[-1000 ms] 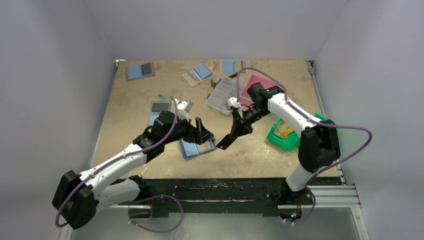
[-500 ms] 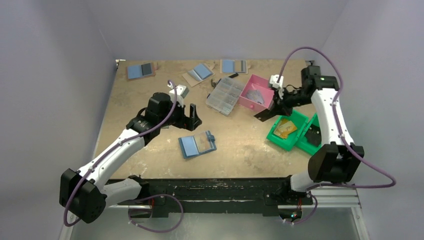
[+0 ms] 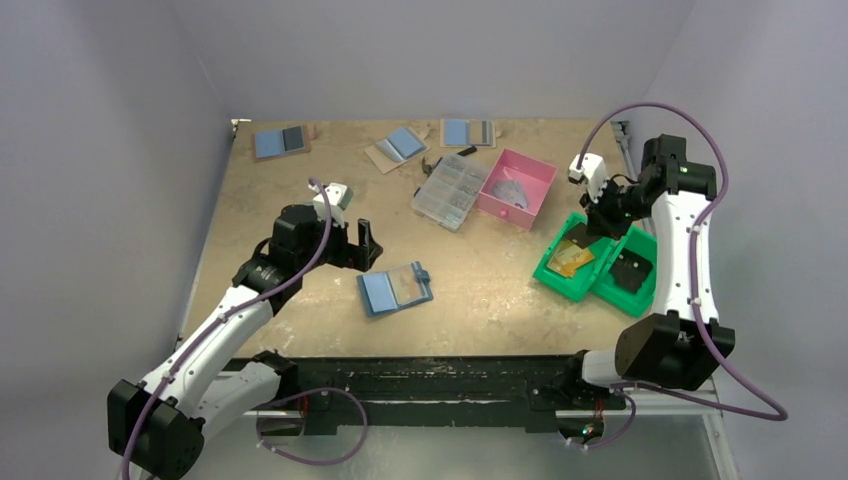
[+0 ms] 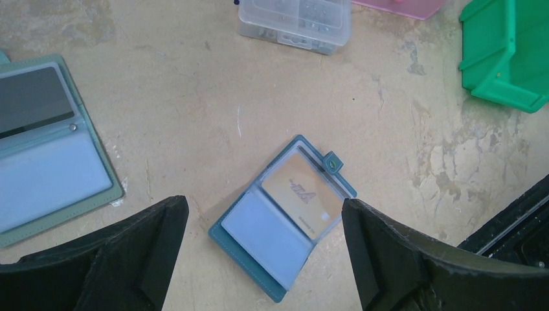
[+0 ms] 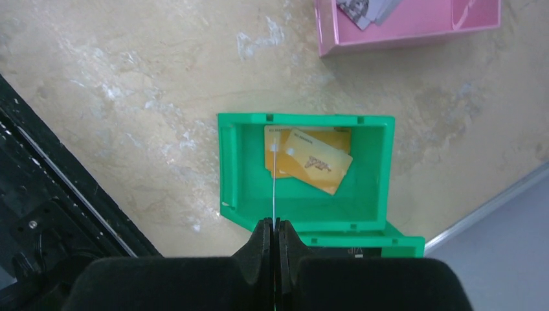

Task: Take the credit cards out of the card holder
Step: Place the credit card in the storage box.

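- Two grippers: the left gripper point(image 3: 356, 245) is spread above the card holder point(image 4: 283, 223) and has drawn back leftward. The right gripper point(image 5: 274, 228) pinches one thin card point(image 5: 274, 188) edge-on, now over the green bin point(image 5: 241, 168) by the right edge.
- One card holder at the middle of the near edge, unmoved: open, teal-rimmed, one blue half, a gold card point(image 4: 303, 194) in the other.
- Two gold cards point(image 5: 311, 162) in the bin.
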Controlling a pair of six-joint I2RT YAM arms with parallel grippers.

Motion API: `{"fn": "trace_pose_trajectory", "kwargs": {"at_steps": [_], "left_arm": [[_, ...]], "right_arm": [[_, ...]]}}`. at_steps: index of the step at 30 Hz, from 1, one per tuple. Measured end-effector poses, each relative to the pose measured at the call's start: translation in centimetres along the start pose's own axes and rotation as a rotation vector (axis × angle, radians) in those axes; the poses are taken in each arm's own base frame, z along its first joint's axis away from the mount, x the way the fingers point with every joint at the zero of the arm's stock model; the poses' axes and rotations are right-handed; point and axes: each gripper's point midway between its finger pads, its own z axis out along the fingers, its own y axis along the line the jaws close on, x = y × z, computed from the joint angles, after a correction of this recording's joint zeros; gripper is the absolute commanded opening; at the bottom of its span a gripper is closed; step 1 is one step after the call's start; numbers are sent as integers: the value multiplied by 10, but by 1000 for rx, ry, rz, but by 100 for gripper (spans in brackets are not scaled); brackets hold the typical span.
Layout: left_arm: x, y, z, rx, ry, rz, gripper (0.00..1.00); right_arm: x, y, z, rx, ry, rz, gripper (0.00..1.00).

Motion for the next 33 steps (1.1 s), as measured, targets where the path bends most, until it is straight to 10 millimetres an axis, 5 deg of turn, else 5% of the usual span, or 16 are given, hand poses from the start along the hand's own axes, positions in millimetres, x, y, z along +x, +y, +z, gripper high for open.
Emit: {"fn": "trace_pose_trajectory", "kwargs": {"at_steps": [33], "left_arm": [[-7, 11, -5, -49, -32, -3, 96]], "right_arm": [[75, -32, -39, 181, 320, 81, 0]]}}
